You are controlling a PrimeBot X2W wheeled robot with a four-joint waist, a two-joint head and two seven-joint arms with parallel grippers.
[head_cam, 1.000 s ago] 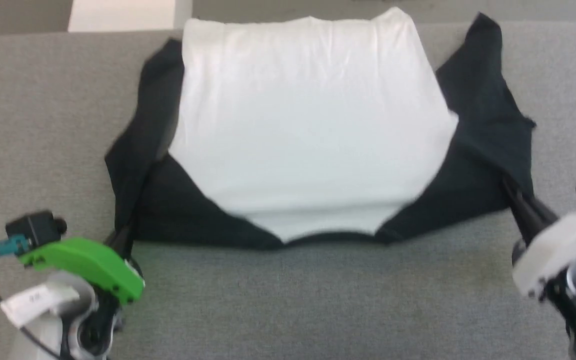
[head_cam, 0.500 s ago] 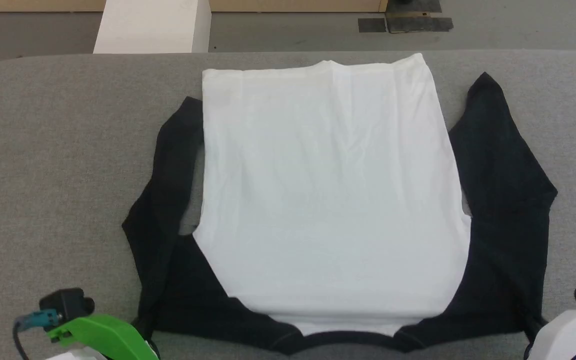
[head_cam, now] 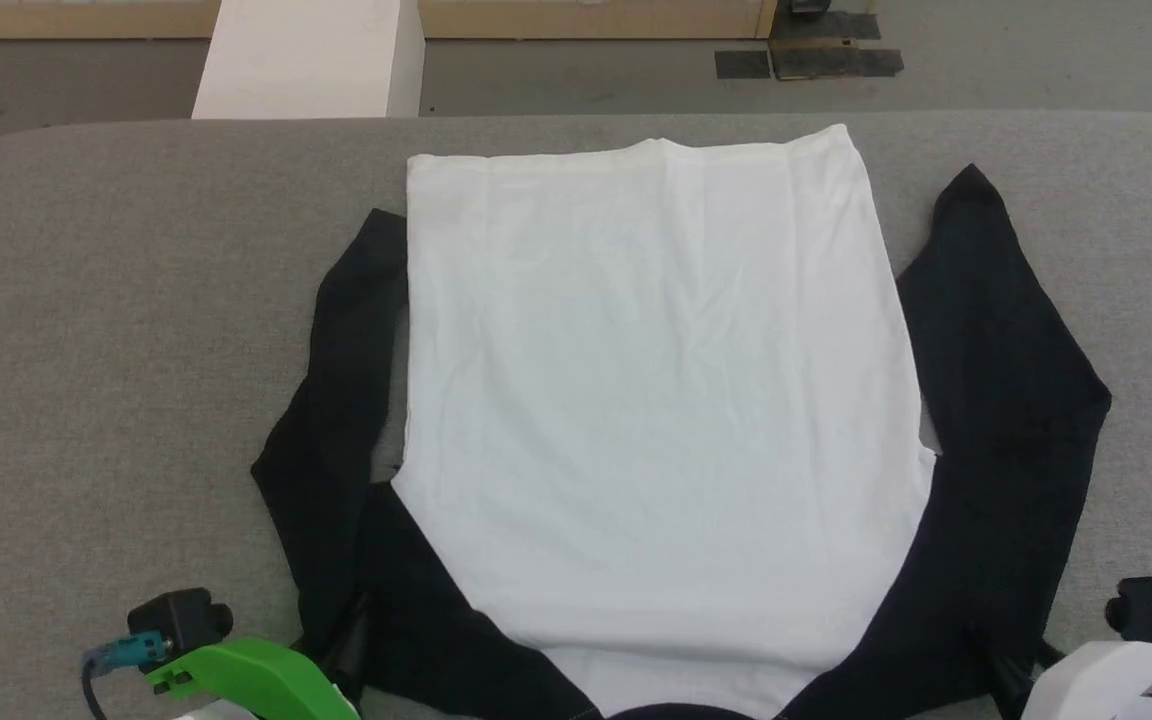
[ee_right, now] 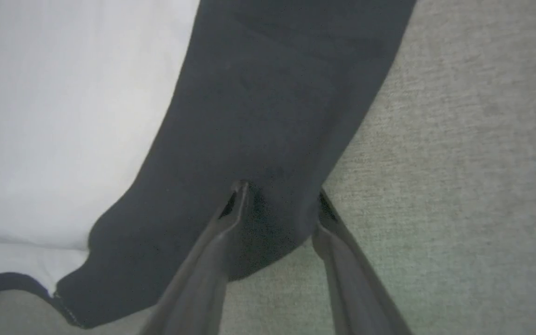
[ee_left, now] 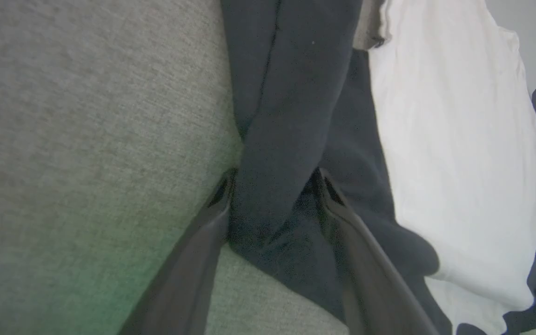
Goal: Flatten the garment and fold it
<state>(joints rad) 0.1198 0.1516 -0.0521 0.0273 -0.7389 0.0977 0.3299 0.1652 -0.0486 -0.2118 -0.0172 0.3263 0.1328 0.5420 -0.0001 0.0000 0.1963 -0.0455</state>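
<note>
1. The garment (head_cam: 656, 420) lies spread on the grey fabric surface (head_cam: 116, 300). It is roughly centred, with the hem toward the far edge and the neck toward me at the near edge.
2. Its white body (head_cam: 636, 300) looks flat from here, with only faint creases. The hem runs nearly straight, a little short of the surface's far edge.
3. The black right sleeve (head_cam: 1006, 400) runs up alongside the body. It bulges outward at mid-length, and its pointed far end stands slightly clear of the white cloth.
4. The black left sleeve (head_cam: 336, 400) is narrower. It lies along the body's other side, and its far end touches the white edge near the hem corner.
5. The left gripper (ee_left: 272, 184) is at the near left corner of the garment. In the left wrist view I see its fingers (ee_left: 193, 260) opening around a loose fold of black sleeve cloth that fills the gap between them.
6. The right gripper (ee_right: 279, 190) is at the near right corner. Its fingers (ee_right: 342, 260) are opening around the black shoulder edge, and a small lobe of cloth pokes out toward the wrist.
7. The black collar trim (head_cam: 656, 712) shows as a thin arc at the bottom of the head view, midway between the two grippers.
</note>
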